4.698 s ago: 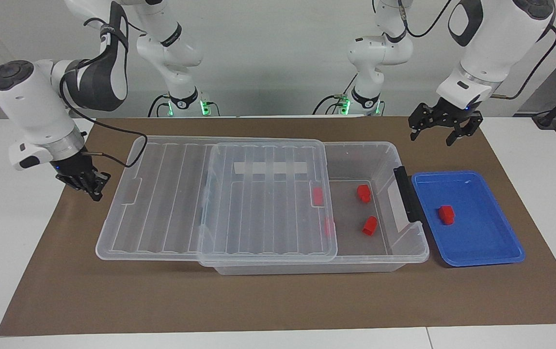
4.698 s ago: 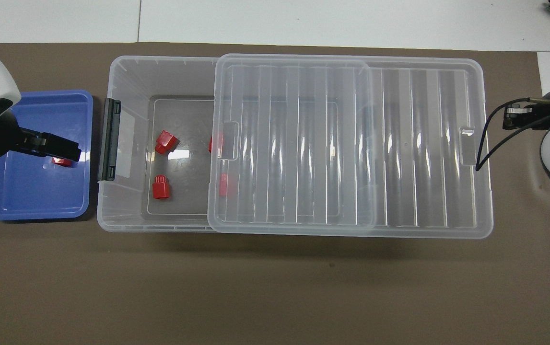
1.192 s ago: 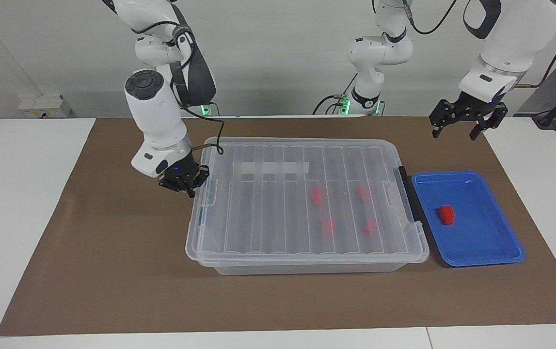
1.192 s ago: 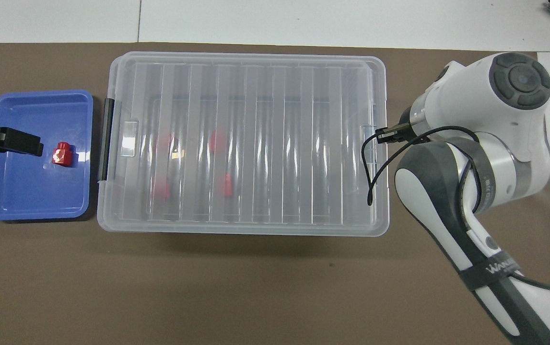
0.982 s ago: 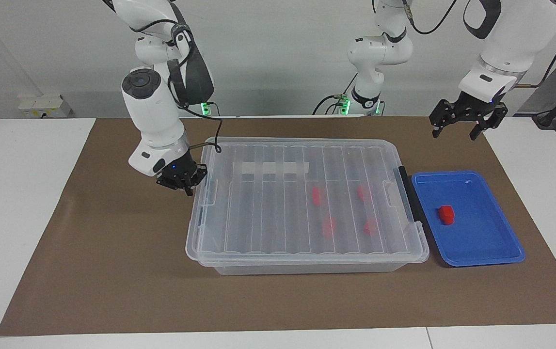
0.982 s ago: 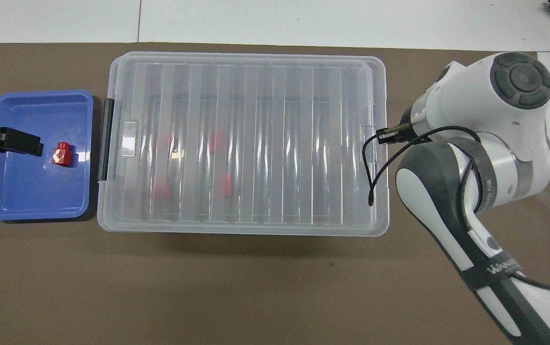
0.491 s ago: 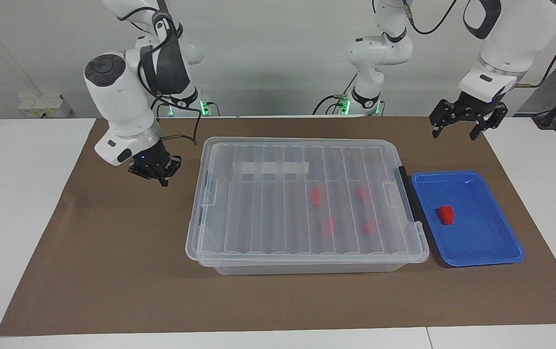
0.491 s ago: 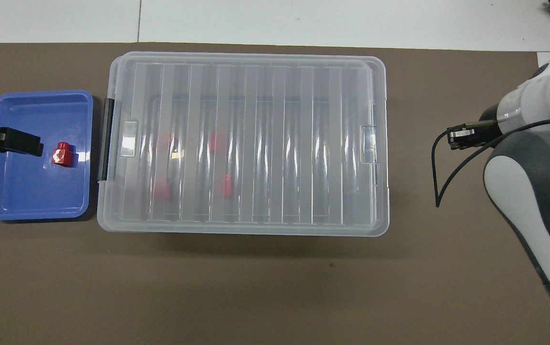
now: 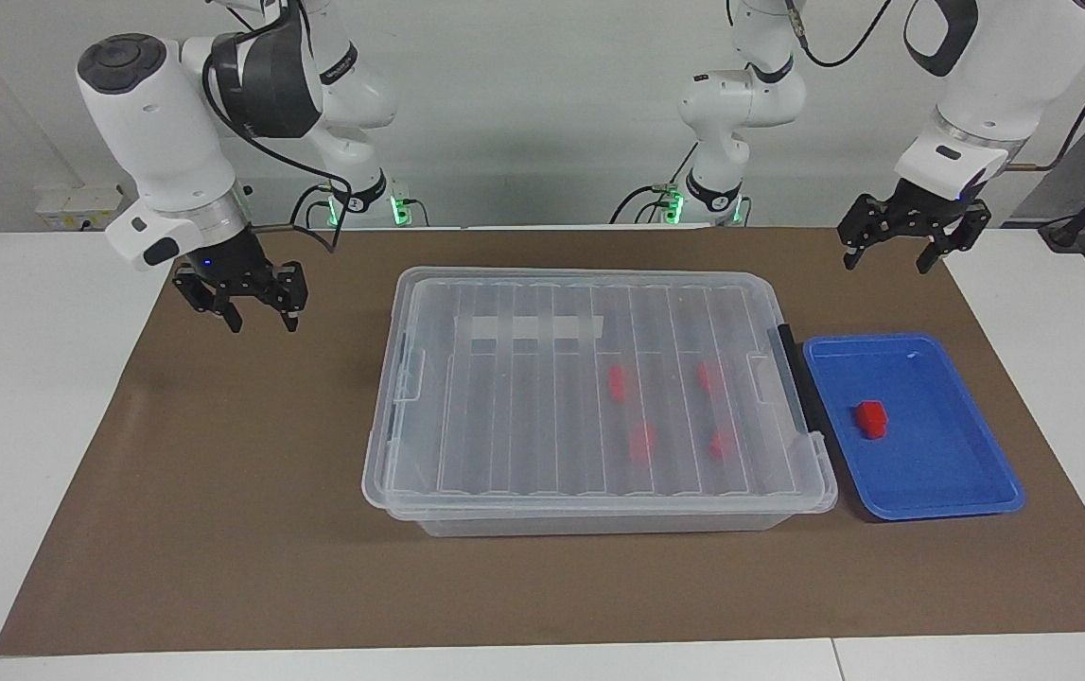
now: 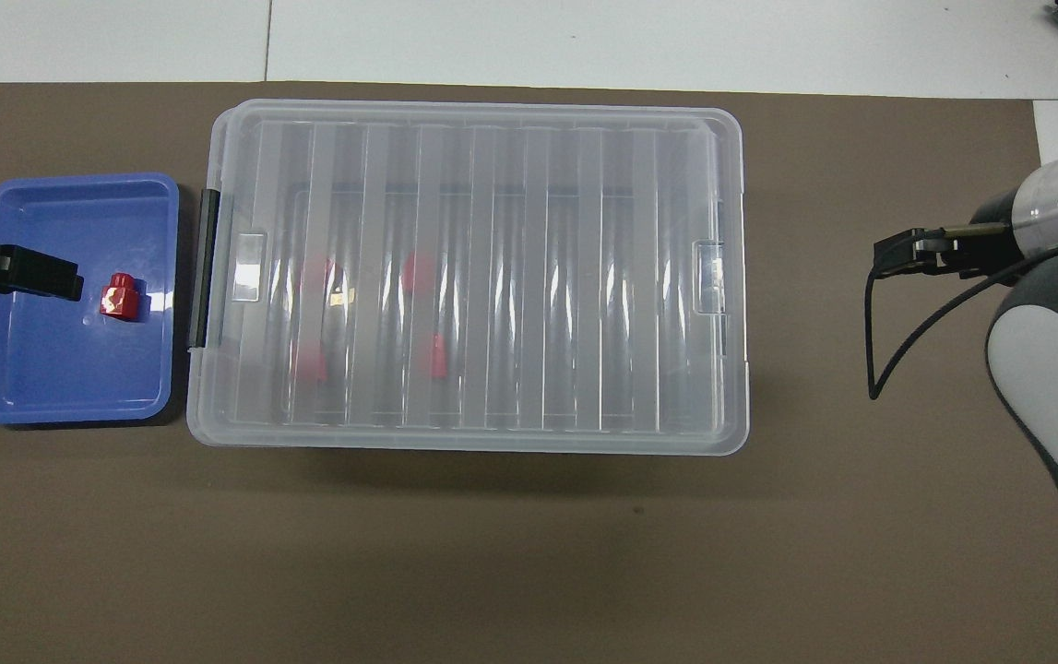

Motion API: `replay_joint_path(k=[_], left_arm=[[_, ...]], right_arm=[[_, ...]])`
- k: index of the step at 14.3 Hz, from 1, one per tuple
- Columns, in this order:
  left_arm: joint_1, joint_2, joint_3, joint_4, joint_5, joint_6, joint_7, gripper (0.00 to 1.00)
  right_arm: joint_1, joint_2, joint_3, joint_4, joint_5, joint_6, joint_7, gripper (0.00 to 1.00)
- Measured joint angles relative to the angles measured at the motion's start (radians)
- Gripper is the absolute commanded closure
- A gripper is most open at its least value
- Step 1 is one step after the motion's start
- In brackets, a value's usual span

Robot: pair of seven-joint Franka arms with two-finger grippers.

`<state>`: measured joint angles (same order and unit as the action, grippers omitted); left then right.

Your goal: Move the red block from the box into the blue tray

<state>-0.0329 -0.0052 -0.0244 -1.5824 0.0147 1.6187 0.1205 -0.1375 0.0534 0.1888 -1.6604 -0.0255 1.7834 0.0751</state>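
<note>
The box (image 9: 580, 407) is a clear bin in the middle of the mat, and its ribbed lid (image 10: 529, 277) lies shut over it. Several red blocks (image 9: 641, 442) show blurred through the lid. One red block (image 9: 871, 418) lies in the blue tray (image 9: 939, 463), beside the box's black latch (image 9: 793, 378). This block (image 10: 118, 295) and the tray (image 10: 67, 369) also show in the overhead view. My right gripper (image 9: 263, 320) is open and empty, raised over the bare mat beside the box. My left gripper (image 9: 885, 263) is open and empty, waiting high up by the tray.
A brown mat (image 9: 220, 530) covers the table, with white table (image 9: 22, 426) at both ends. A white strip (image 9: 528, 327) shows through the lid. The right arm's cable (image 10: 888, 350) hangs over the mat.
The lid, slid half off earlier, now sits shut on the box. My right gripper has let go, moved up and away from the box's end, and opened. The left arm has drawn back a little.
</note>
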Motion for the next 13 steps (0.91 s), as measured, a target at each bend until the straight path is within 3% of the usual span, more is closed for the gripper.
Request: replay_joint_path(k=[5, 9, 13], left_arm=[[0.000, 0.000, 0.000, 0.000, 0.000, 0.000, 0.000, 0.00], [0.000, 0.000, 0.000, 0.000, 0.000, 0.000, 0.000, 0.00], [0.000, 0.000, 0.000, 0.000, 0.000, 0.000, 0.000, 0.00]], right_arm=[[0.013, -0.008, -0.023, 0.061, 0.000, -0.078, 0.008, 0.00], [0.122, -0.044, -0.170, 0.068, 0.001, -0.118, 0.009, 0.00], [0.141, -0.080, -0.202, 0.065, 0.001, -0.217, 0.009, 0.00]])
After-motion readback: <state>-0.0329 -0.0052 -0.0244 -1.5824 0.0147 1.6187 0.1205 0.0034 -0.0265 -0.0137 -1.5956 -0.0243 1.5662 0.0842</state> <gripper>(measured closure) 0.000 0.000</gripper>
